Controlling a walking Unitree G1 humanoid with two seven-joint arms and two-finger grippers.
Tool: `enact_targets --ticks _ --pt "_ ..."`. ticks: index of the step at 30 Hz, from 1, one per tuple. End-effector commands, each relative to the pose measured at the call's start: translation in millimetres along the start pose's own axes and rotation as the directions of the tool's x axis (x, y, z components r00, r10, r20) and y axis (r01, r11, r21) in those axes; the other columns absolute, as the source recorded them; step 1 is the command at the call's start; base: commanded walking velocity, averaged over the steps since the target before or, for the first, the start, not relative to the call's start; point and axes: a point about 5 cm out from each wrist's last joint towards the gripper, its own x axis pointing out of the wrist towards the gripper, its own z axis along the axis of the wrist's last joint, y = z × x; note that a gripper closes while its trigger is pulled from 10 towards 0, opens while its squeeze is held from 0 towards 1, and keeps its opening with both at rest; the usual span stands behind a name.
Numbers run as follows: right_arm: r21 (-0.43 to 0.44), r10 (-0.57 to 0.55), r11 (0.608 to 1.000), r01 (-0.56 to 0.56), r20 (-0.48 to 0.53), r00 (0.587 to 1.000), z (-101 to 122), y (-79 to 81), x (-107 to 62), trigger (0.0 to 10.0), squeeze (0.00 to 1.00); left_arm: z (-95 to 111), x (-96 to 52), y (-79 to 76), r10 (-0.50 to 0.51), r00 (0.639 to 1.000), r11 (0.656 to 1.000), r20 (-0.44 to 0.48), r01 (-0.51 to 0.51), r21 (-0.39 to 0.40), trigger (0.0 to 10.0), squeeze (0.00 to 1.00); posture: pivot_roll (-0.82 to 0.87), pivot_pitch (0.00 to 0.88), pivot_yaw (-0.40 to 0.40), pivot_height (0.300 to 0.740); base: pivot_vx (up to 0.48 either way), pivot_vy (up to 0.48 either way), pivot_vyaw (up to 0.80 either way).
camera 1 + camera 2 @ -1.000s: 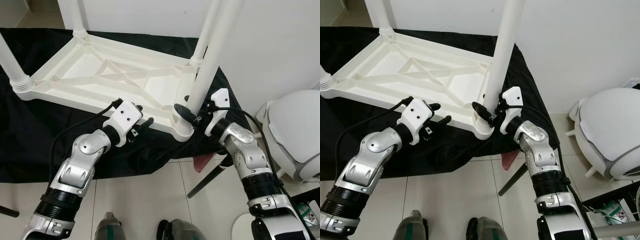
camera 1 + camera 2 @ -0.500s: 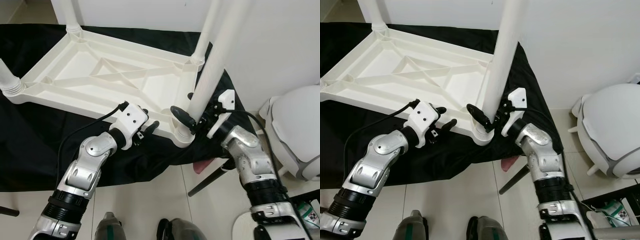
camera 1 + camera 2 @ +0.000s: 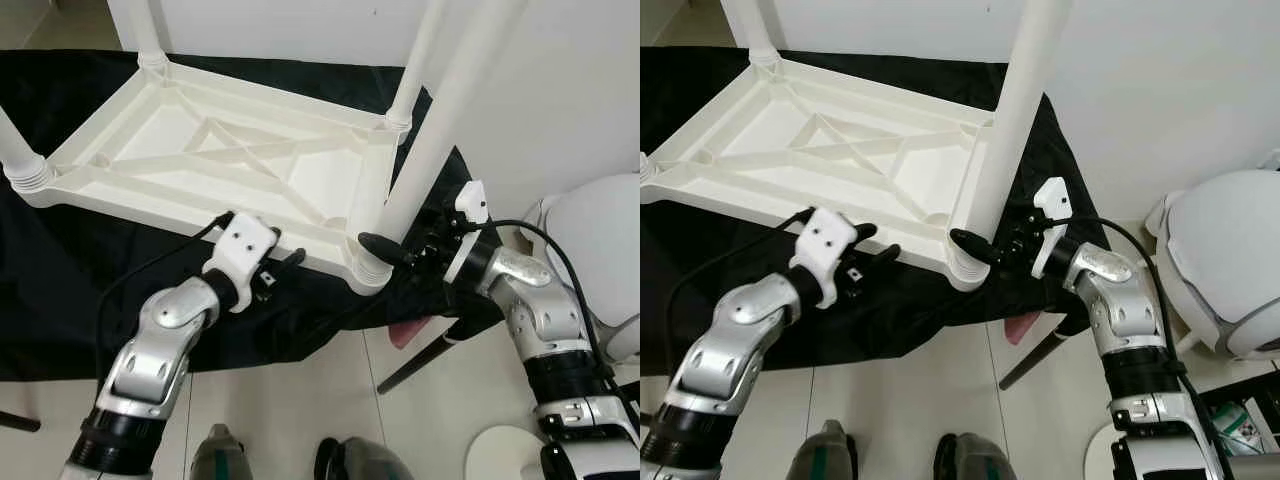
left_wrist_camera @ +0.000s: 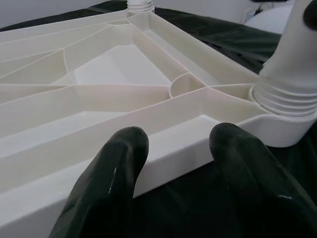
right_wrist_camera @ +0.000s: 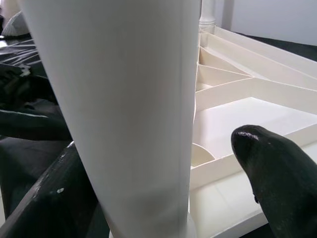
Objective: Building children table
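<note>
Currently the white table top (image 3: 230, 160) lies upside down on a black cloth (image 3: 60, 300), ribbed underside up, so that the corner sockets face upward to receive the legs. Legs stand in the other corners, and the near-right leg (image 3: 435, 130) is seated in its ribbed collar (image 3: 368, 268), leaning slightly.

Right gripper (image 3: 395, 250): the fingers are spread wide with the near-right leg between them, low on the shaft just above the collar. In the right wrist view one finger (image 5: 277, 168) stands clear of the leg on one side; the other lies close beside it. Contact cannot be confirmed. This low position is judged to suit turning or pressing the leg home.

Left gripper (image 3: 280, 268): the fingers (image 4: 111, 173) are parted and empty, just short of the near edge rail of the table top, with the collar beyond one fingertip. This placement is judged to brace the top against shifting while the leg is worked
</note>
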Motion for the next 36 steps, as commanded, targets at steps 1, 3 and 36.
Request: enact_targets --ticks 1,3,36 --pt "-0.001 -0.013 1.000 0.013 -0.013 1.000 0.4 -5.1 -5.2 10.0 0.00 4.7 -0.4 -2.5 0.005 1.000 1.000 0.018 -0.005 -0.011 10.0 0.00 0.01 0.054 -0.059 0.740 0.000 0.000 0.00" --pt "-0.005 0.000 1.000 0.000 -0.016 1.000 0.9 -5.1 -4.3 6.8 0.00 9.0 -2.7 -7.0 -0.016 0.999 1.000 0.033 0.016 -0.015 10.0 0.00 0.02 0.053 -0.067 0.740 0.000 0.000 0.00" --pt "0.061 -0.109 0.992 0.114 -0.078 0.991 -20.1 21.7 15.9 0.0 0.00 17.9 -15.5 -44.2 -0.259 0.966 0.966 0.003 0.259 0.015 10.0 0.00 0.02 0.054 -0.079 0.740 0.000 0.000 0.00"
